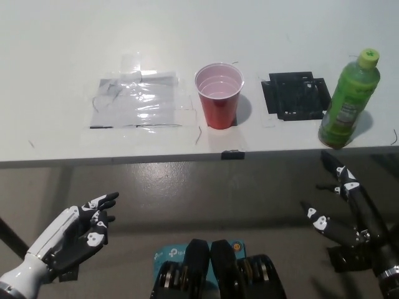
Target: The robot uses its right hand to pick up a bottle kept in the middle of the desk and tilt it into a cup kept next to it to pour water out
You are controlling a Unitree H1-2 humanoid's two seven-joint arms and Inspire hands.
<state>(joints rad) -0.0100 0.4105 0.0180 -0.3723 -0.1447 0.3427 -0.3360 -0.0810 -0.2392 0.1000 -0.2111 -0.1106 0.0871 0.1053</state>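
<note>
Right hand [349, 212] — fingers spread, holding nothing — is held level in front of the desk edge [187, 159], near the green bottle [349, 99].

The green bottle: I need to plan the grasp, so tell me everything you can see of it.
The green bottle is translucent green plastic with a lime cap on and a printed label round its middle. It stands upright near the front edge of the white desk, right of the black square patch. Nothing touches it but the desk; the open right hand is in front of it, apart.
</note>
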